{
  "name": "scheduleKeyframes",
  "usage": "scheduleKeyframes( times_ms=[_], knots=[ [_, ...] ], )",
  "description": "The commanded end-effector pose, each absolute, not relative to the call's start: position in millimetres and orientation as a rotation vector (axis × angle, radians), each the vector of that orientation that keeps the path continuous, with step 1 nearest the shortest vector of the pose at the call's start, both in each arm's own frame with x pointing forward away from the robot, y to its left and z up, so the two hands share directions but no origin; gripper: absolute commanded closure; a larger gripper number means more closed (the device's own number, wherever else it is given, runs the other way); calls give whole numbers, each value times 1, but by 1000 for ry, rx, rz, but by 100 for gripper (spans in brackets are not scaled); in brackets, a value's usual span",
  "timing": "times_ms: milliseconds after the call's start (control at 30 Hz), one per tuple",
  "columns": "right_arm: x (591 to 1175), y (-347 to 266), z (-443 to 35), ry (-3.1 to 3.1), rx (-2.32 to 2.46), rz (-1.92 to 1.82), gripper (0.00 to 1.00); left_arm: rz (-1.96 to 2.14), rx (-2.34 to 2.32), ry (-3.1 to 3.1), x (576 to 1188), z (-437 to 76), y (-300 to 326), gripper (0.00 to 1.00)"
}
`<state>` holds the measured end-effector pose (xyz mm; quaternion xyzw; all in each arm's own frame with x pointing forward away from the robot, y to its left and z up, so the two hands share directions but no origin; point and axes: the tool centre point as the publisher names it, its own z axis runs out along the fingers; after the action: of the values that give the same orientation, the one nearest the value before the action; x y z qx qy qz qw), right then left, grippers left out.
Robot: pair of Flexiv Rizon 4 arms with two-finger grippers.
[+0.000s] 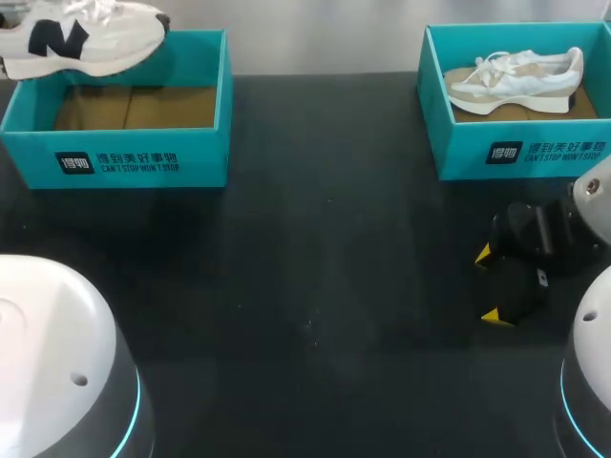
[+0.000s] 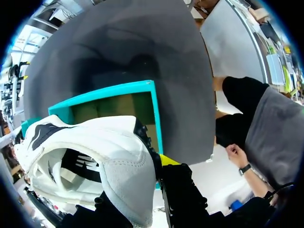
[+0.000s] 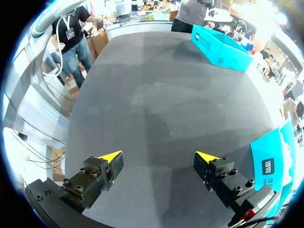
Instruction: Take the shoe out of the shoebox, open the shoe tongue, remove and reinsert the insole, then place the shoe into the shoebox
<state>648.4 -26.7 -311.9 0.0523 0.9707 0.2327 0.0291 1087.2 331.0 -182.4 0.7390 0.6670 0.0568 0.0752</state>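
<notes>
The left arm (image 1: 48,353), at the lower left of the frame, and the right arm (image 1: 592,382), at the lower right, have smooth white rounded shells. Each shell has a small dark hole and sits above a grey band with a glowing cyan ring. The right gripper (image 1: 488,285) is black and blocky, and its fingers (image 3: 95,175) have round screws and yellow wedge tips. The left gripper (image 2: 161,161) is black with a yellow tip.

Right gripper (image 3: 159,156), fingers spread wide with nothing between them, above the dark table (image 3: 156,104). One teal shoebox (image 3: 268,161) lies beside it. A second shoebox (image 3: 221,47) stands far ahead, a white shoe (image 3: 219,16) above it.
</notes>
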Motion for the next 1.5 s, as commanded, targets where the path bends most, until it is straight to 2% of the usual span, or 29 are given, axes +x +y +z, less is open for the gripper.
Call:
scheduleKeyframes(
  times_ms=[33,533,1033,1500],
  knots=[
    [647,-27,-312,2992,162,715,0,220,2212,2040,1091,-184,326,100],
    [647,-27,-312,2992,162,715,0,220,2212,2040,1091,-184,326,100],
    [647,-27,-312,2992,162,715,0,229,2289,1999,1077,-227,322,100],
    [647,-27,-312,2992,162,715,0,279,2308,2017,1091,-251,304,100]
  ],
)
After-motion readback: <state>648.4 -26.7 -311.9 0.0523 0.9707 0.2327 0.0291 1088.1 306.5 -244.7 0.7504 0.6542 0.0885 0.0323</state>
